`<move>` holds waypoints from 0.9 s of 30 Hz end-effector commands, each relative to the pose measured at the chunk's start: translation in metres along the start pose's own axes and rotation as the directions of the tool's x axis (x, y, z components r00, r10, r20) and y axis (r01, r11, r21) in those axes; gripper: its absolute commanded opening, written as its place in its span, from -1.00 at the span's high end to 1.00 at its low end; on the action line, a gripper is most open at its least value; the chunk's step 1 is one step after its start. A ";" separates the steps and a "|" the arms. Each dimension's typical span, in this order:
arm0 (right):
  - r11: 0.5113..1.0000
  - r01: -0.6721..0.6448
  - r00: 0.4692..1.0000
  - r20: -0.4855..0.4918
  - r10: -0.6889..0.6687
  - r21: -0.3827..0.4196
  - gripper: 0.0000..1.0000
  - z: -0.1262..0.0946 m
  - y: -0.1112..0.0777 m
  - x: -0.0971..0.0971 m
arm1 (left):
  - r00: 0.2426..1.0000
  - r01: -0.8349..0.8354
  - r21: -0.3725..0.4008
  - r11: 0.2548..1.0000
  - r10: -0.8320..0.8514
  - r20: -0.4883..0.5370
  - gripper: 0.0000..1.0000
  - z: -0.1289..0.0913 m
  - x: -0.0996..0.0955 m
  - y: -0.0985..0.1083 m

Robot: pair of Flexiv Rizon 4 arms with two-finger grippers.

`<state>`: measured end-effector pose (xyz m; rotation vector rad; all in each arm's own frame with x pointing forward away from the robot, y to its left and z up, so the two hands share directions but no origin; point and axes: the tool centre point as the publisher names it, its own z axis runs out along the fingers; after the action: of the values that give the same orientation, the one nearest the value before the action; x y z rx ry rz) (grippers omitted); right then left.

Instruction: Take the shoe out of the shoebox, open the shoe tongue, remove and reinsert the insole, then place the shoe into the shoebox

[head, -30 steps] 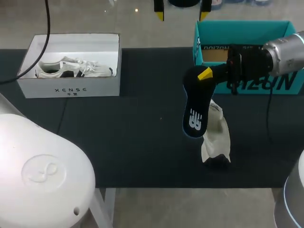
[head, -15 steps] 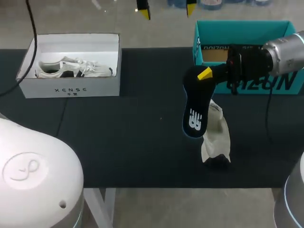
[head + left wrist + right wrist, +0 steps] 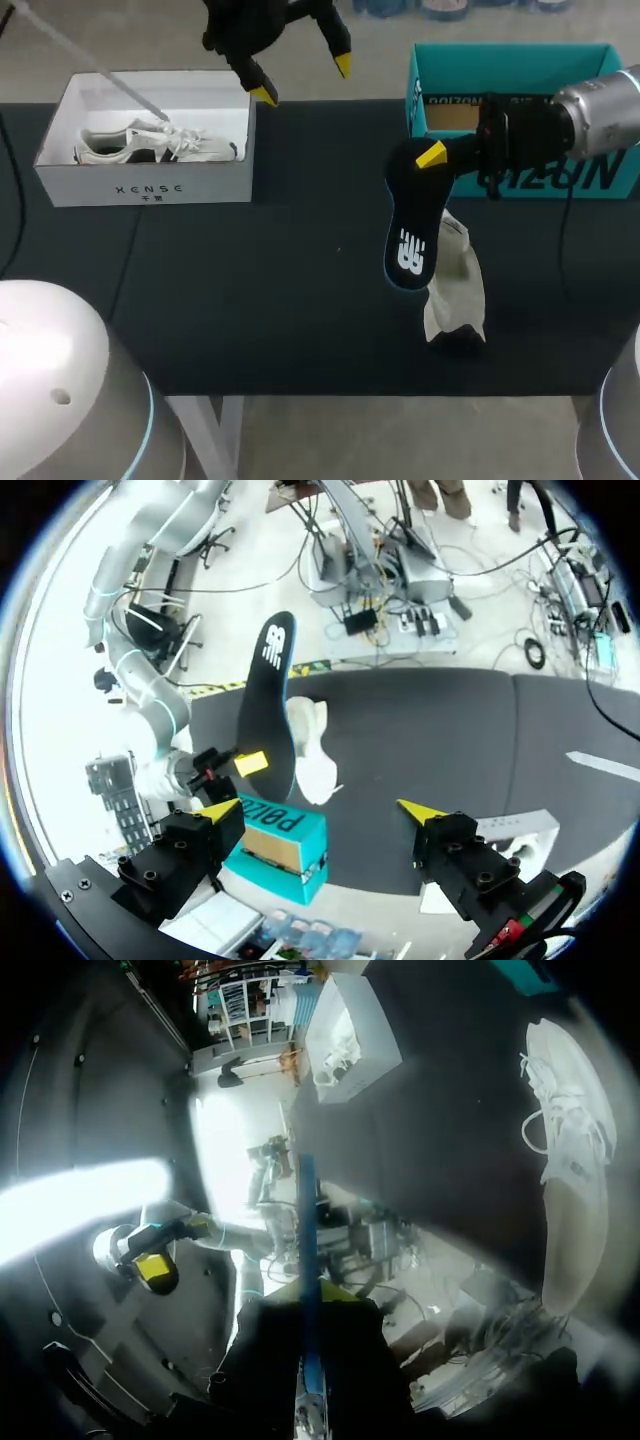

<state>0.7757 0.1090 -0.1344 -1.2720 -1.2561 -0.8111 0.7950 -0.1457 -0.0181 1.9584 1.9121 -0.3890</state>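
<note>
The right gripper (image 3: 432, 155) pinches the flat dark blue insole (image 3: 412, 235) with a white logo, beside the teal cardboard shoebox (image 3: 510, 58). The left gripper (image 3: 304, 80) hangs wide open, empty.

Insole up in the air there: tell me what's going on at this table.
The right gripper is shut on one end of the dark insole, holding it above the black table so it hangs down. The white shoe lies on the table just under it, out of the teal shoebox behind. The insole is not yet back in the shoe. The left gripper is open and empty, hovering at the far edge beside the white shoebox, which holds another sneaker.
</note>
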 end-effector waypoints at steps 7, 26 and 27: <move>1.000 -0.001 1.000 0.003 0.001 0.001 1.00 0.000 0.000 0.000 | 0.441 0.010 0.153 0.988 -0.142 0.886 -1.00 0.018 0.024 -0.009; 1.000 -0.001 1.000 0.003 0.001 0.001 1.00 0.000 0.000 0.000 | 0.553 0.020 0.148 0.989 -0.134 0.822 -1.00 0.035 0.009 -0.041; 1.000 -0.001 1.000 0.003 0.001 0.001 1.00 0.000 0.000 0.000 | 0.590 0.012 0.138 0.990 -0.119 0.798 -1.00 0.035 0.009 -0.043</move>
<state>0.7758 0.1088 -0.1346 -1.2713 -1.2556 -0.8117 0.7669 -0.1559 -0.0516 1.5061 1.4383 -1.1454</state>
